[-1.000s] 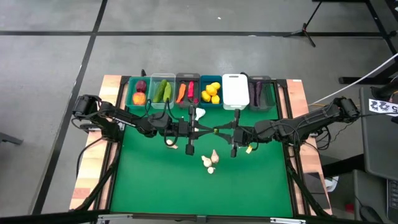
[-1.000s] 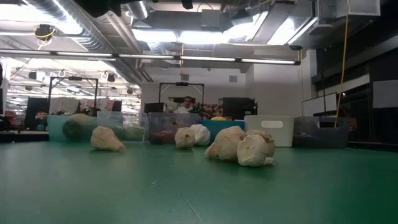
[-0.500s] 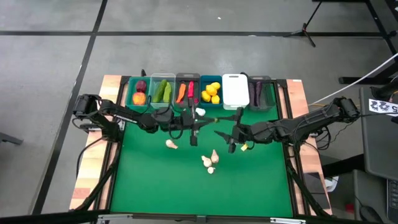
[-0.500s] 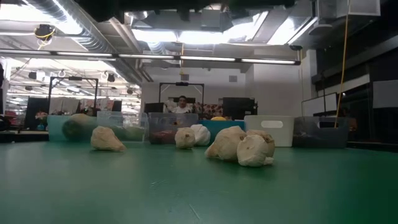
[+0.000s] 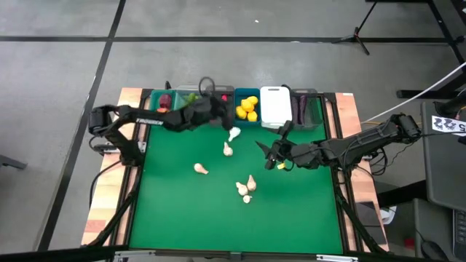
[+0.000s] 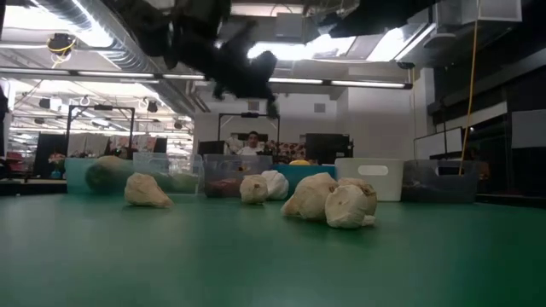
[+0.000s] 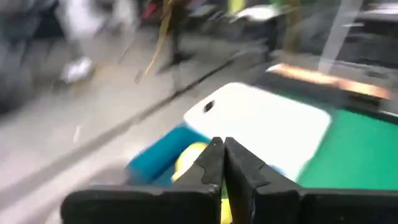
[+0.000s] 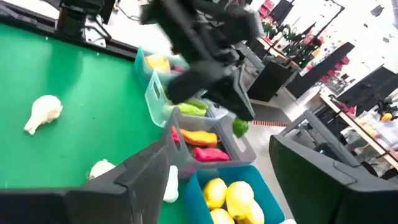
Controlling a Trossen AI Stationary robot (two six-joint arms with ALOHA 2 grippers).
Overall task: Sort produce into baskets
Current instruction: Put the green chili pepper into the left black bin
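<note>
Several whitish garlic pieces lie on the green mat: one [image 5: 234,134] close to the baskets, one [image 5: 228,149] just nearer, one [image 5: 199,169] to the left, and a cluster [image 5: 246,188] at mid-table. The row of baskets [image 5: 247,107] stands along the far edge. My left gripper [image 5: 222,116] hangs shut on a small green piece above the grey basket [image 8: 231,148], pointing at the blue basket [image 7: 158,158] with its lemons. My right gripper [image 5: 273,154] hovers open above the mat's right half, with nothing between its fingers [image 8: 152,165].
The teal basket [image 5: 162,108] holds dark red and orange pieces, the clear one [image 8: 186,107] cucumbers, the grey one a carrot and a red pepper, the dark one [image 5: 306,108] an eggplant. The white basket [image 5: 276,105] shows a flat top. A person [image 6: 252,143] sits in the room behind.
My left gripper has swung from mid-table, where it faced the right gripper, toward the far edge and now hangs over the baskets, still shut. My right gripper has stayed in place and turned toward the baskets. The garlic has not moved.
</note>
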